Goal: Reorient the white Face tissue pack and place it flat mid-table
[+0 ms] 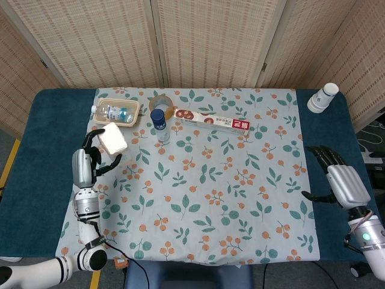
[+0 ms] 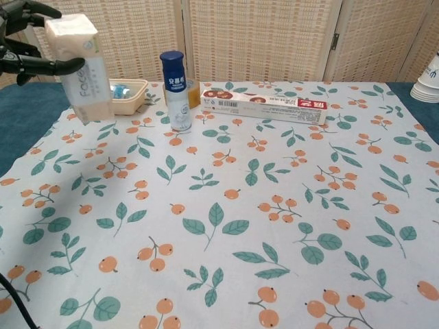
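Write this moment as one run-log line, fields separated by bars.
left robot hand: holds tissue pack upright, lifted off table | right robot hand: open, at right table edge | mid-table: pack not yet placed

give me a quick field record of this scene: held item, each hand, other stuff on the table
held item: white Face tissue pack, lifted off the table, standing on end
left hand: grips the pack at the table's left side
right hand: holds nothing, fingers apart, at the right edge
tablecloth: leaf and berry print
behind: blue-capped bottle, long box, tray holding a bottle
far right: paper cups
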You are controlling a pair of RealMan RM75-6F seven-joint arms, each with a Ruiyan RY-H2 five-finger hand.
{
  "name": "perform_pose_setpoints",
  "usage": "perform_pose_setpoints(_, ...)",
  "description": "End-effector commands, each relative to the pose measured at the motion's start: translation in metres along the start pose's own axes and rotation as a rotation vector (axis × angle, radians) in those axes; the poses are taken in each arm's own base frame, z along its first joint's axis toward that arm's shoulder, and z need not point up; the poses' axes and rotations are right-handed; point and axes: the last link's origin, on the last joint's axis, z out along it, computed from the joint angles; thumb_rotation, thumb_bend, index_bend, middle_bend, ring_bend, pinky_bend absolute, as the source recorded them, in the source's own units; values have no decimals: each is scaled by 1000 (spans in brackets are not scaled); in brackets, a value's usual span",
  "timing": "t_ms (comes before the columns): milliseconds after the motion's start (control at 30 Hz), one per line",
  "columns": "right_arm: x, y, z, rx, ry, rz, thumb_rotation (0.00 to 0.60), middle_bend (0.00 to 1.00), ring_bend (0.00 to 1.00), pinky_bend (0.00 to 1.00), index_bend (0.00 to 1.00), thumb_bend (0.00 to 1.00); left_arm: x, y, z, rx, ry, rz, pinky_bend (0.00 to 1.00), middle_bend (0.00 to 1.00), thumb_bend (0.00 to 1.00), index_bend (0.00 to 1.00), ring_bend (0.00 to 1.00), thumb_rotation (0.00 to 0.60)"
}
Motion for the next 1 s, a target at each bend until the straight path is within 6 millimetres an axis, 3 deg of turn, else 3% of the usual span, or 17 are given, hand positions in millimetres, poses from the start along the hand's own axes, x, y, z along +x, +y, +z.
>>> perform_pose_setpoints(33, 0, 0, 0, 1, -2, 0, 600, 83, 2, 109, 109, 110, -2, -12, -5, 54, 20, -33, 870, 702, 274, 608, 794, 600)
perform_pose_setpoints(500, 0, 1, 2, -8, -9, 6, 600, 83, 2, 109, 109, 110, -33, -38, -27, 140, -22, -92, 861, 665, 273, 574, 791, 600)
perform_pose_setpoints(1000, -6, -2, 6, -8, -31, -10, 600, 83, 2, 109, 109, 110, -54, -37, -56, 57, -161, -118, 852, 652, 262, 563, 784, 600)
